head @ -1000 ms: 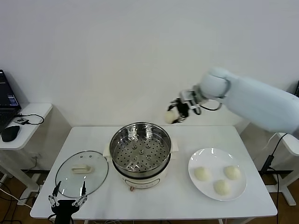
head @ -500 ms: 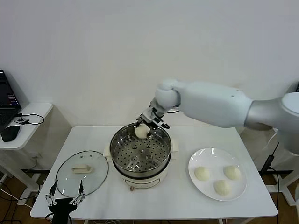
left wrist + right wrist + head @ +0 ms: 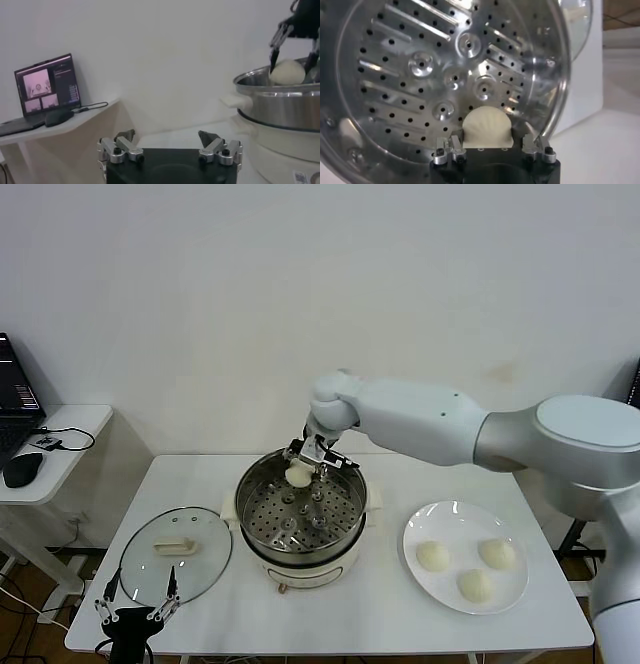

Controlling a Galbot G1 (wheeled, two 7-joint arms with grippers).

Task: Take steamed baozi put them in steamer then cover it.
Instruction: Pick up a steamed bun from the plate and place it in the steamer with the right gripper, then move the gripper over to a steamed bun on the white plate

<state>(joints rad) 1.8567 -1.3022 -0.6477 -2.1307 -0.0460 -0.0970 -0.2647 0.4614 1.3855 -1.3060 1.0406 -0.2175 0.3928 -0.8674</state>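
Now, reading across from your left to your right:

Left hand: parked well above the near left corner of the surface (image 3: 400, 624), left hand (image 3: 133, 616) with its fingers spread wide and nothing between them; it sits just this side of the glass lid (image 3: 175, 552); leave it idle for now.

Glass lid: lying flat on the surface beside the steamer (image 3: 300, 519), on the left hand's side; your left arm is plainly the nearer one for covering, once the buns are in.

Steamer: standing open in the middle of the surface, perforated tray (image 3: 425, 75) bare apart from what the right arm brings.

Right hand: reaching over the far rim of the steamer, right hand (image 3: 308, 467) pointed down into the pot; its fingers sit either side of one steamed baozi (image 3: 298, 474); in the right wrist view the bun (image 3: 486, 131) fills the gap between the fingers (image 3: 449, 149), though you cannot be sure whether they press on it or have slackened.

Key relation: the bun hangs inside the rim, directly above the far part of the tray, near the pot wall; the drop is straight down, so you likely need only let the fingers part and lift clear without brushing the rim.

Plate: white plate (image 3: 430, 604) on the right, well apart from the steamer, carrying three more buns (image 3: 433, 556); your right arm is nearer to them.
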